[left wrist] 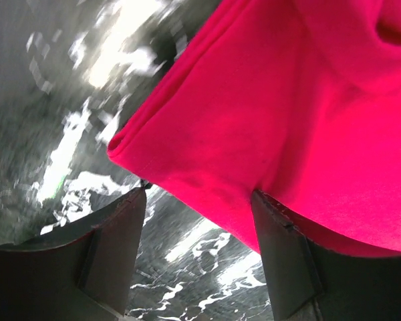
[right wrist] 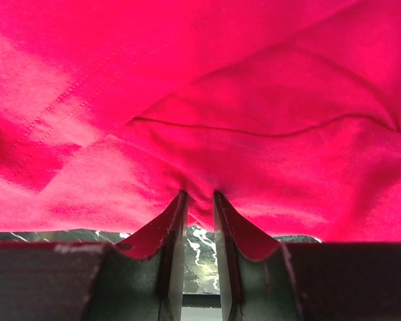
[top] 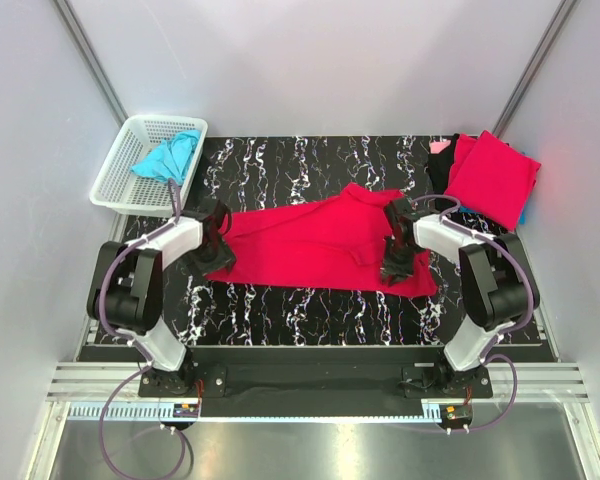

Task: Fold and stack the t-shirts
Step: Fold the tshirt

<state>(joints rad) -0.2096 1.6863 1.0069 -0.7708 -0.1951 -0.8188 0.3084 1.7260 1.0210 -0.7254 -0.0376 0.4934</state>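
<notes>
A crimson red t-shirt (top: 310, 240) lies spread across the middle of the black marbled table. My left gripper (top: 218, 250) is at its left end. In the left wrist view this gripper (left wrist: 199, 200) stands open, with the folded hem of the red t-shirt (left wrist: 287, 100) just beyond its tips and resting against the right finger (left wrist: 281, 254). My right gripper (top: 395, 262) is on the shirt's right part. In the right wrist view this gripper (right wrist: 199, 197) is shut on a small pinch of the red t-shirt (right wrist: 220, 87). A turquoise blue t-shirt (top: 168, 158) lies crumpled in the basket.
The white lattice basket (top: 115, 180) stands at the back left, partly off the table. A folded red cloth (top: 495, 178) lies at the back right corner, with a dark and pink garment (top: 442, 152) beside it. Grey walls close in both sides.
</notes>
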